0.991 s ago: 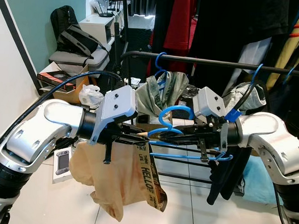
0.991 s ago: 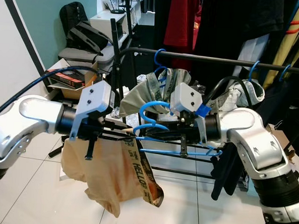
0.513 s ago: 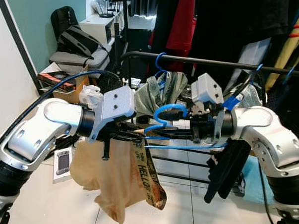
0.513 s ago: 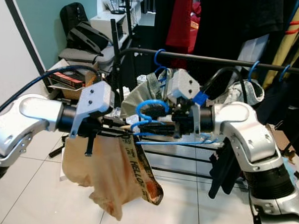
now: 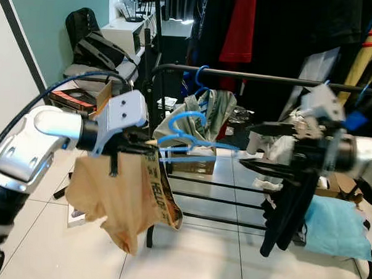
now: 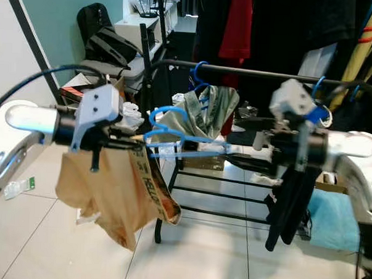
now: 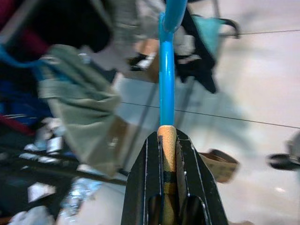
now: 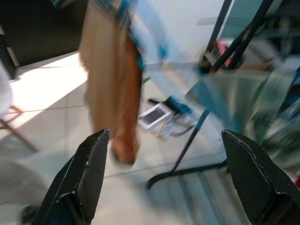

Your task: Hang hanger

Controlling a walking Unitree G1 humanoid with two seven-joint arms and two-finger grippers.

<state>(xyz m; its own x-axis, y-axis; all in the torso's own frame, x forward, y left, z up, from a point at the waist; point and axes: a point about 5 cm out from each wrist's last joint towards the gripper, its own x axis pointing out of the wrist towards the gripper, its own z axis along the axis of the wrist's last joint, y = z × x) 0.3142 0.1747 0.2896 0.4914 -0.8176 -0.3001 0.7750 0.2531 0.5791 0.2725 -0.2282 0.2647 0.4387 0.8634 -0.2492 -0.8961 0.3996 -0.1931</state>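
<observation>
The blue hanger (image 5: 186,142) with the tan garment (image 5: 119,195) is held at one end by the left gripper (image 5: 139,147), whose jaws are closed tight on the cloth-covered end of the hanger, as is seen in the left wrist view. The hanger is kept in the air, in front of the black clothes rail (image 5: 263,76) and below it, and its hook (image 5: 177,119) is not yet over the rail. So the hanging itself is judged to be still left: the hook must be lifted and set on the rail, beside the other blue hanger (image 5: 200,78) that is already there.

Compared with half a second ago, the hanger has been released by the right gripper (image 5: 260,146), which was then at the hanger's right side. Now it is drawn away to the right, apart from the hanger, and its jaws are spread wide with nothing between them.
</observation>
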